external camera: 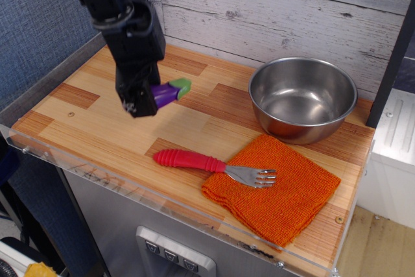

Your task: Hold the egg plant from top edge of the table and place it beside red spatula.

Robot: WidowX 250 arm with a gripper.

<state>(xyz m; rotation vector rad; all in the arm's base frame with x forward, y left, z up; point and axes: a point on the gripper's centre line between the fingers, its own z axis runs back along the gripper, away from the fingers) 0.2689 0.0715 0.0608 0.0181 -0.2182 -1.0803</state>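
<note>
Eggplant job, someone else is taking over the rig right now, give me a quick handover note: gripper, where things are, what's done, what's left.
Gripper: shut on the egg plant, held above the table, left of centre; green stem cap points right.
Red spatula: lies near the front edge, red handle to the left, tines resting on the orange cloth.
Steel bowl: back right, looks empty, not involved.
Done: egg plant picked up and carried off the top edge.
Left: bring it forward and down, set it on the bare wood beside the spatula's handle, open, retract.
</note>
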